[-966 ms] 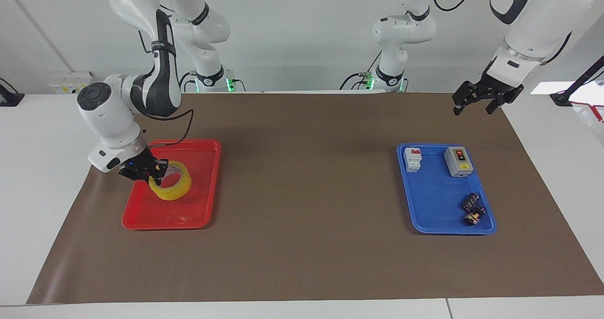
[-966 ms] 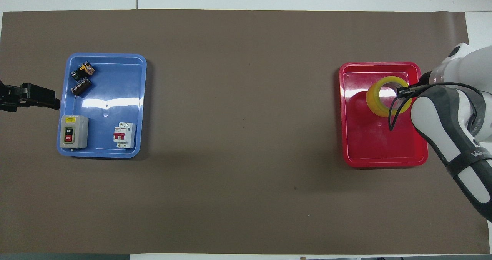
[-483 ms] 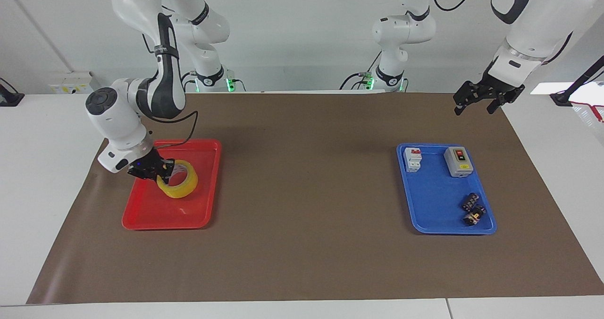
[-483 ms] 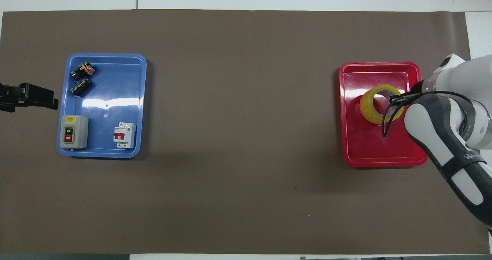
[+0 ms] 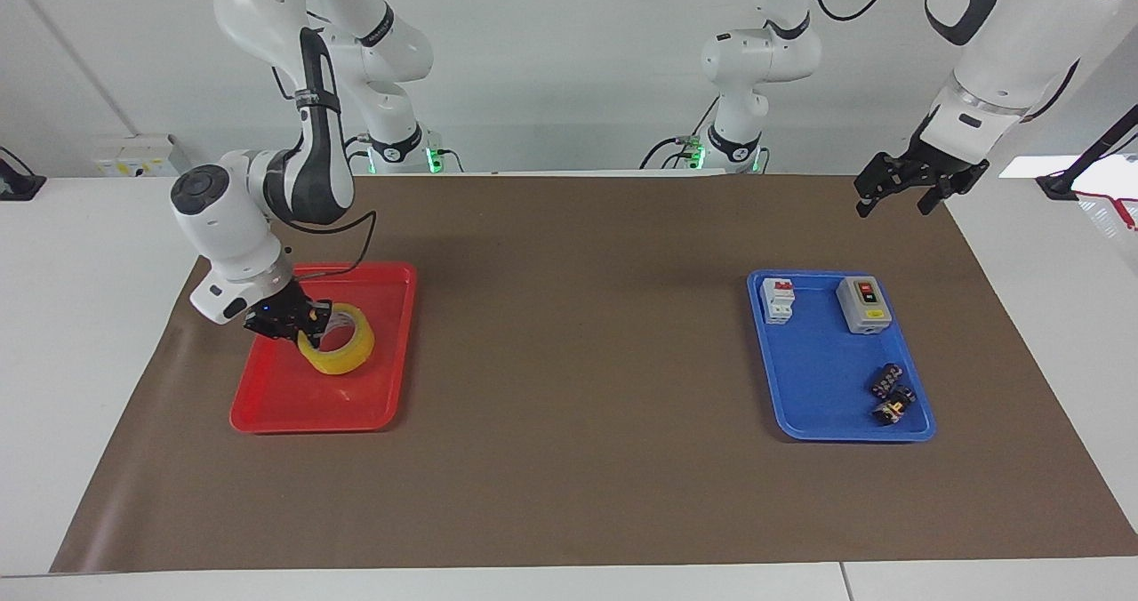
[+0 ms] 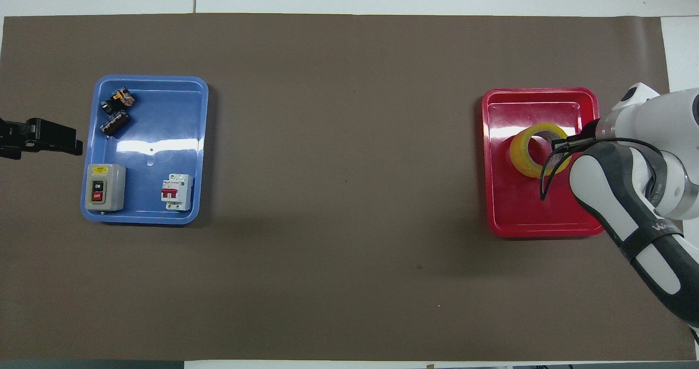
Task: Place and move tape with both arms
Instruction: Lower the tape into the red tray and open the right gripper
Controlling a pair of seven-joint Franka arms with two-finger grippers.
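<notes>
The right gripper [image 5: 307,321] is clamped on the wall of the tape [image 5: 340,345], one finger inside the core and one outside, and the roll hangs tilted just above the floor of the red tray [image 5: 276,405]. In the overhead view the tape [image 6: 532,153] sits over the middle of the red tray [image 6: 546,224], a little toward the edge farthest from the robots. That tray lies at the right arm's end of the brown mat [image 5: 578,494].

The left gripper [image 5: 902,194] waits in the air with its fingers spread and nothing between them, over the mat's edge at the left arm's end, about halfway along the side of the blue tray [image 5: 831,428]. In that tray a grey switch box [image 5: 863,304] and a white breaker [image 5: 777,300] stand along the edge nearest the robots, and two small dark parts [image 5: 891,393] lie near the corner farthest from them.

As I read it, the step in hand is setting the roll down in the red tray. To do it well, the arm should go straight down until the low edge of the roll is on the tray's floor, then open the fingers to let it go. The hold is on one side only, so the roll may swing; a slow move down looks safest. Setting it down flat, with the core facing up, would leave the other arm an easy grab.
</notes>
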